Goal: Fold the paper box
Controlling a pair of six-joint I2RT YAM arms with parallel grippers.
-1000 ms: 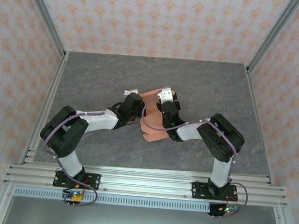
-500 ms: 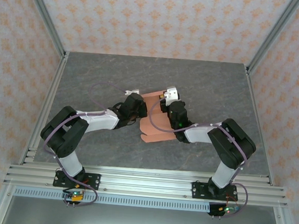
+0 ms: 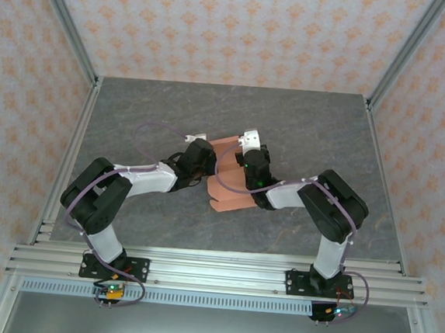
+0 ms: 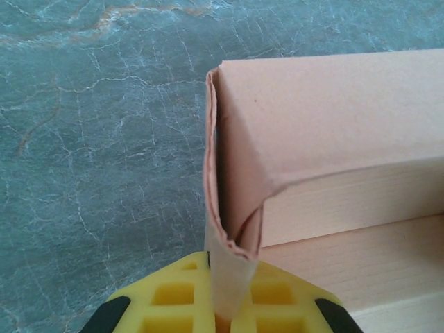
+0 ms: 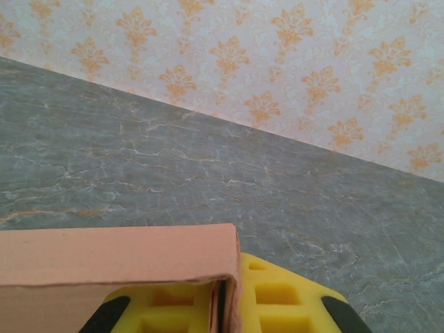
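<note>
Centrally on the grey table [image 3: 134,112] lies the salmon paper box [image 3: 224,198], part-folded. The left claw [image 4: 225,295] pinches its corner flap tight; the right claw [image 5: 225,305] is clamped on a wall edge.

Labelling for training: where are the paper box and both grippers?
paper box [image 4: 326,118]: left wrist view, top face.
left gripper [image 4: 225,305]: left wrist view, between fingertips.
right gripper [image 5: 225,305]: right wrist view, between fingertips.

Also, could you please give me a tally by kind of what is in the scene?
Paper box: 1
Grippers: 2, the left gripper and the right gripper, each closed on an edge of the box
Total: 3
</note>
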